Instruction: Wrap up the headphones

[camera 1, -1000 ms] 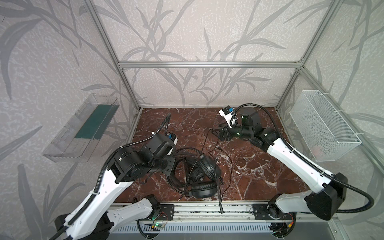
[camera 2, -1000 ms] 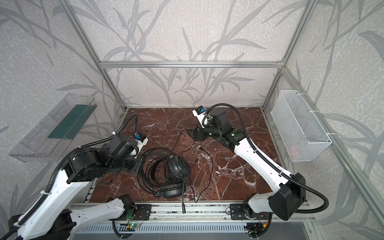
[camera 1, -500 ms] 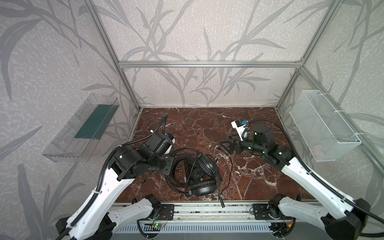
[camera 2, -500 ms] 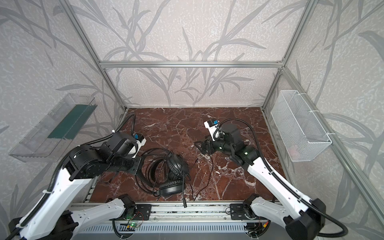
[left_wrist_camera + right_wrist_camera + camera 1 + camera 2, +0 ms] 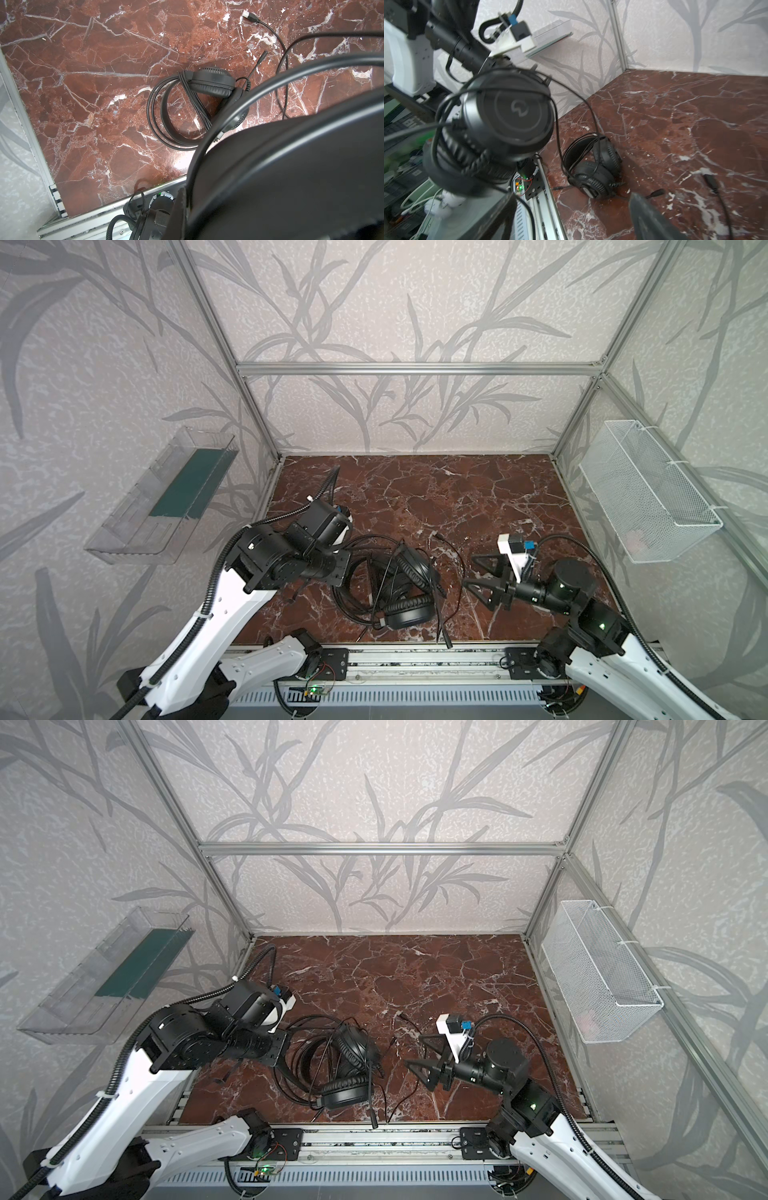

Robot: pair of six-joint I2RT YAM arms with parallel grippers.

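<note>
Two black headphones show in both top views. My left gripper [image 5: 345,569] is shut on the wire headband of one set [image 5: 413,572], holding it above the floor; it looms large in the right wrist view [image 5: 512,112], with thin cable looped around its earcups. The other set [image 5: 409,614] lies on the marble near the front rail, cable coiled round it [image 5: 209,83]. A loose cable end with its plug [image 5: 438,536] rests on the floor. My right gripper [image 5: 469,570] hangs open to the right of both sets, holding nothing.
A white wire basket [image 5: 648,493] hangs on the right wall and a clear plastic bin [image 5: 166,497] on the left wall. The front aluminium rail [image 5: 415,659] borders the marble floor [image 5: 436,489]. A microphone boom [image 5: 656,192] sticks out beside the lying set.
My right gripper has drawn back from the rear centre toward the front right and opened wider. The cable end it was near now lies on the floor. The left arm shifted slightly.
</note>
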